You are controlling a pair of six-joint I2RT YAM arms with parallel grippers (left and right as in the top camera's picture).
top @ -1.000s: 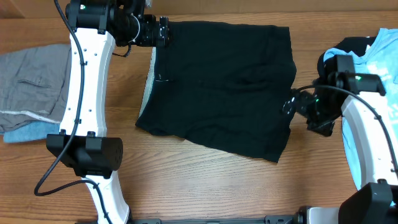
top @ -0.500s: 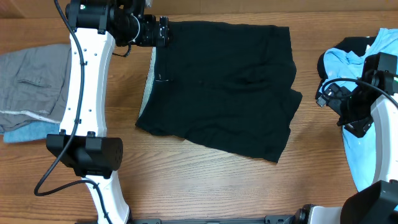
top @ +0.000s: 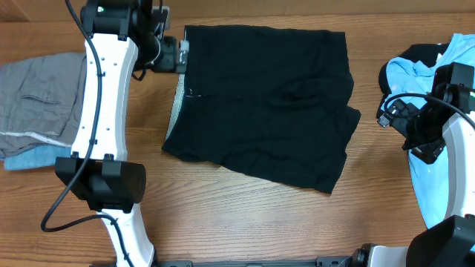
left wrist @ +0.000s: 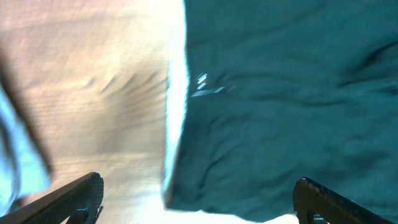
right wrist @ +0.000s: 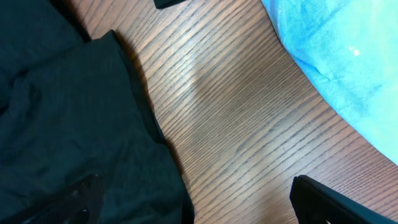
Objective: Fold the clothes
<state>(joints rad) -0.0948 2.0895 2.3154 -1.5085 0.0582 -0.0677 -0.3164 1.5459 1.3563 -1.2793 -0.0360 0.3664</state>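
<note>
The black shorts (top: pixel 260 104) lie spread flat in the middle of the table, their pale grey waistband (top: pixel 177 100) facing left. My left gripper (top: pixel 180 55) hovers open just left of the shorts' top left corner, holding nothing. The left wrist view shows the shorts (left wrist: pixel 286 93), the waistband edge (left wrist: pixel 177 93) and the gripper (left wrist: pixel 199 202) wide apart above the corner. My right gripper (top: pixel 384 117) stands open over bare wood, right of the shorts' hem. In the right wrist view the gripper (right wrist: pixel 199 199) straddles the shorts' edge (right wrist: pixel 62 112) and the table.
A light blue T-shirt (top: pixel 445 74) is heaped at the right edge, under my right arm, and shows as the blue T-shirt (right wrist: pixel 336 43) in the right wrist view. A grey garment (top: pixel 33 96) on a blue piece (top: pixel 33 157) lies at the far left.
My left gripper has drawn back left, off the shorts' top left corner. My right gripper pulled right, away from the shorts' hem, then held still. The shorts have not moved.
</note>
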